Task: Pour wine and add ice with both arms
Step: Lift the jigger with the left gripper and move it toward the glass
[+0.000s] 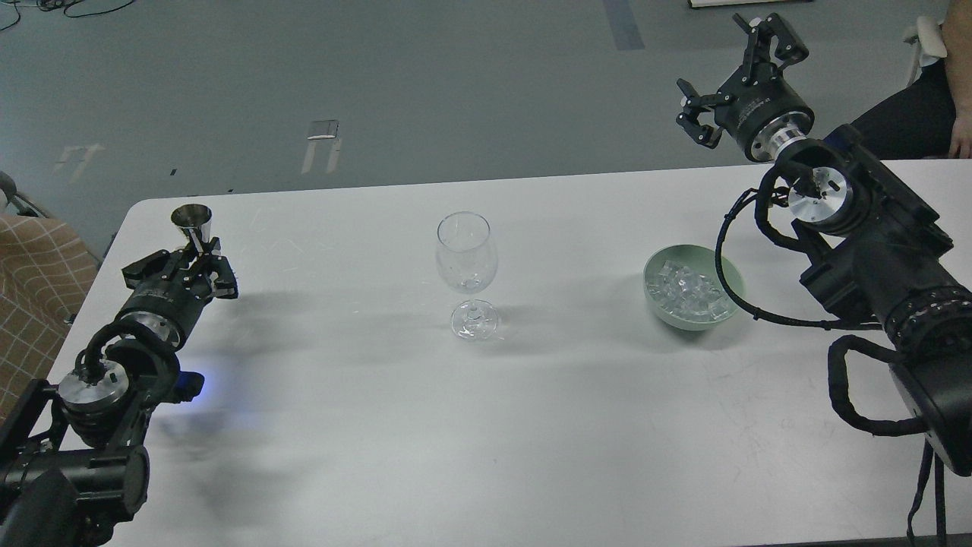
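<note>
A clear wine glass stands upright at the table's middle. My left gripper is shut on a small steel measuring cup and holds it upright above the table's left side, far left of the glass. Any wine in the cup is hidden. A pale green bowl to the right of the glass holds several clear ice cubes. My right gripper is open and empty, raised beyond the table's far right edge, behind the bowl.
The white table has its far edge just beyond the glass. A checked cloth seat is at the left edge. A person's dark-clothed leg is at the far right.
</note>
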Tool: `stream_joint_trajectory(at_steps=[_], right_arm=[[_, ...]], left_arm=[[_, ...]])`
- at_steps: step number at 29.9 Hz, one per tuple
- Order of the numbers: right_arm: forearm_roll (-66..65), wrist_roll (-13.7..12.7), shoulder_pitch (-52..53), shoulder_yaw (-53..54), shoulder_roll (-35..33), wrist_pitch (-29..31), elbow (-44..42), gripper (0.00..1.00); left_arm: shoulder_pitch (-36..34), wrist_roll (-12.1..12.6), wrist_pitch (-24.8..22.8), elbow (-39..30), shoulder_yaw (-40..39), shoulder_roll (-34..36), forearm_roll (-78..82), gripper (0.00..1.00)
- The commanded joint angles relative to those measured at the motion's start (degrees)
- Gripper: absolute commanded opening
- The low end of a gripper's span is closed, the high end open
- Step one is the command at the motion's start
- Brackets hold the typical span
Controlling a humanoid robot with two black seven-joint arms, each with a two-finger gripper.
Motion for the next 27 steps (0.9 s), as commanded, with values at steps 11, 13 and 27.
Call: stream_joint_trajectory(at_steps=[11, 13, 27], right_arm=[[0.1, 0.0, -0.3, 0.1, -0.6, 0.2, 0.0, 1.00], [0.2, 0.1, -0.7, 0.1, -0.6, 0.2, 0.0, 1.00], [0.4, 1.2, -3.1, 1.4, -1.7, 0.6, 0.0, 1.00]], left_arm=[[5.8, 2.5, 0.2, -14.2, 2.9, 0.2, 0.1, 0.10], [7.0, 2.5, 0.2, -15.9, 3.0, 0.2, 0.1, 0.09], [7.5, 4.4, 3.3, -22.4, 8.4, 2.3, 0.2, 0.06]])
